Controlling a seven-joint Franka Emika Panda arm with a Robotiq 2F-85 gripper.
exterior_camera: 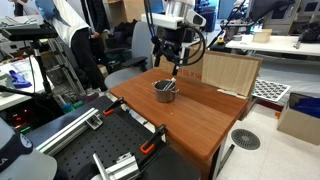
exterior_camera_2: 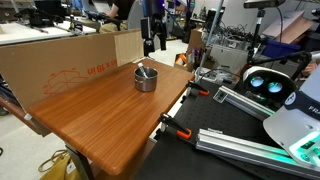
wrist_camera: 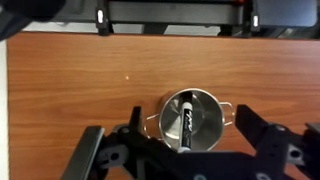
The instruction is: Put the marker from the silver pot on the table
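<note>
Our gripper [wrist_camera: 183, 150] hangs spread and empty above the pot [wrist_camera: 192, 117]. The marker [wrist_camera: 187, 125] lies slanted inside that pot, which stands on the table [wrist_camera: 70, 90]. We judge this the approach step; next we must descend and pinch the marker.

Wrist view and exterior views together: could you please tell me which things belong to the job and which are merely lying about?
Job: marker, silver pot, table, gripper.
Lying about: cardboard box, orange clamp.
</note>
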